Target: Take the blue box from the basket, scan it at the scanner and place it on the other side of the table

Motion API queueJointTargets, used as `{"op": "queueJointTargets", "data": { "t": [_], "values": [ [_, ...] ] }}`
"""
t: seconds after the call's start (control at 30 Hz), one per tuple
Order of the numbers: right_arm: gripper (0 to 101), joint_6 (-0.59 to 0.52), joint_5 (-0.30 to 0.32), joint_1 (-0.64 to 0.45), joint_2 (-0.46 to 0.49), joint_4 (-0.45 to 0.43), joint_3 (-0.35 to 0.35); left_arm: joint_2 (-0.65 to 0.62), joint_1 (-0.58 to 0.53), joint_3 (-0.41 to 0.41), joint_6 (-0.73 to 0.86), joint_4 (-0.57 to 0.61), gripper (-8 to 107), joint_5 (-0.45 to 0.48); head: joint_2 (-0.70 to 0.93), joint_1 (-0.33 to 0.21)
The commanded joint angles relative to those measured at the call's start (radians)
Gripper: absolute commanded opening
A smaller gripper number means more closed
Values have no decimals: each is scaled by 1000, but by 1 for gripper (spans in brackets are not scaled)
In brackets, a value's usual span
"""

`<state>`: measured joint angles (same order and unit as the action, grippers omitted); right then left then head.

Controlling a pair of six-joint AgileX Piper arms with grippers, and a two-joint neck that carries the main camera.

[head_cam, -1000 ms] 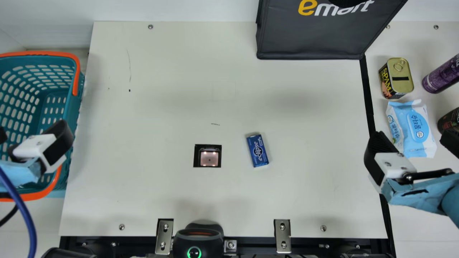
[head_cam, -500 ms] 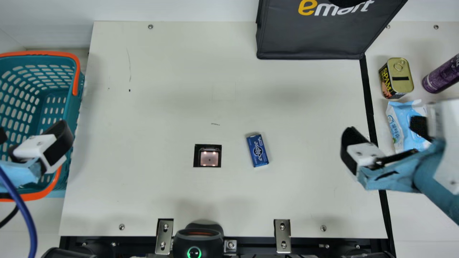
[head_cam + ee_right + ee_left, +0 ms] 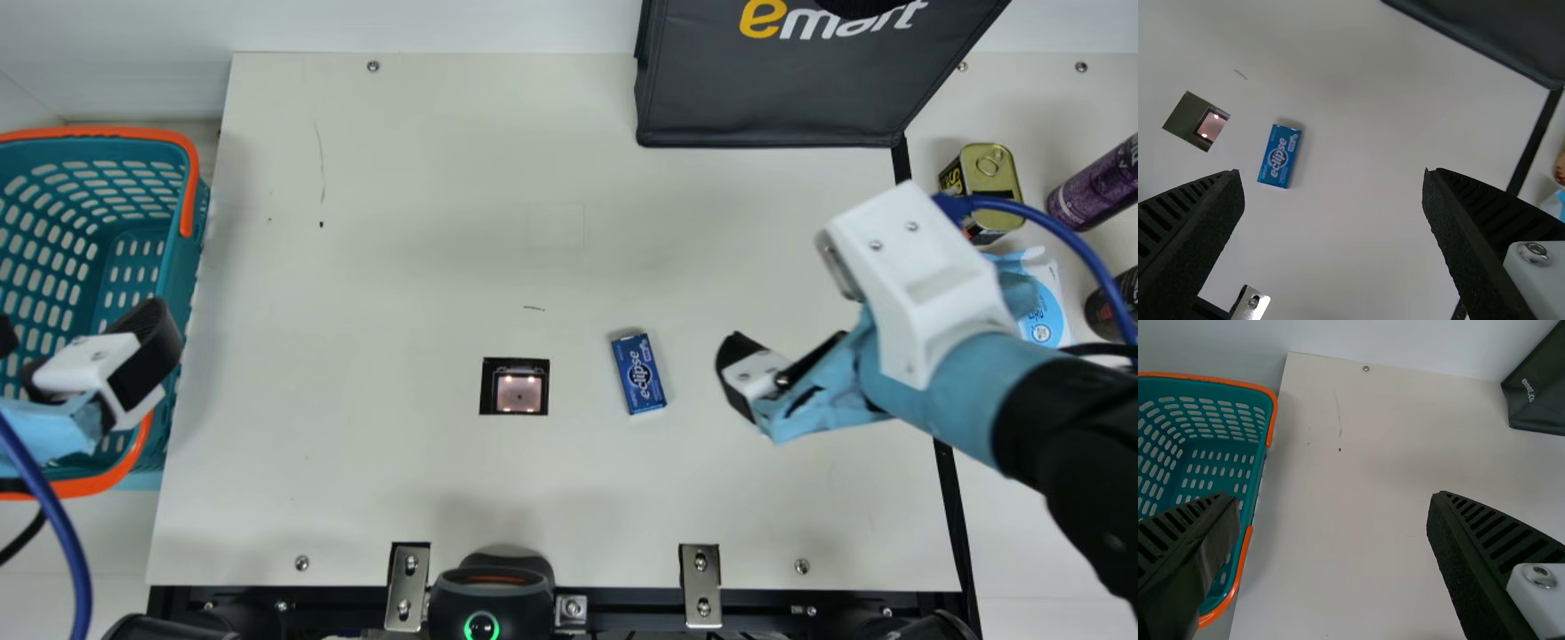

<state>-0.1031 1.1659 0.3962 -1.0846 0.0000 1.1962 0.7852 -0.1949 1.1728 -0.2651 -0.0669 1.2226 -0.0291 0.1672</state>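
The blue box [image 3: 638, 374] lies flat on the cream table, right of the square scanner window [image 3: 518, 392]. My right gripper [image 3: 740, 366] is over the table to the box's right, one finger hidden behind its arm. In the right wrist view the box [image 3: 1279, 156] and scanner window [image 3: 1210, 125] lie beyond the open right gripper [image 3: 1333, 192], with nothing held. My left gripper [image 3: 82, 336] is above the teal basket [image 3: 188, 267]; in the left wrist view this gripper [image 3: 1331, 513] stands open and empty, the basket [image 3: 1253, 477] beside it.
A dark bag [image 3: 773, 89] stands at the back right. Past the black strip are a can [image 3: 994, 182], a wipes pack [image 3: 1049, 311], a purple bottle [image 3: 1092, 191] and a dark can [image 3: 1111, 307]. A black device [image 3: 491, 600] with a green ring sits at the front edge.
From the right side my right arm has swung left over the table, its gripper now much closer to the blue box. The left arm and the box have kept still.
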Motion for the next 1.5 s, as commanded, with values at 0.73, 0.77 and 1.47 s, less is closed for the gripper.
{"op": "queueJointTargets", "data": {
  "t": [0.73, 0.77, 1.47],
  "values": [
    [95, 631, -228, 355, -346, -191, -69, 0, 0, 0, 0, 0, 90, 0, 2, -29],
    [95, 652, -238, 361, -358, -200, -73, 0, 0, 0, 0, 0, 90, 0, 2, -29],
    [95, 821, -389, 350, -547, -236, -159, 0, 0, 0, 0, 0, 90, 0, 2, -29]
  ]
}}
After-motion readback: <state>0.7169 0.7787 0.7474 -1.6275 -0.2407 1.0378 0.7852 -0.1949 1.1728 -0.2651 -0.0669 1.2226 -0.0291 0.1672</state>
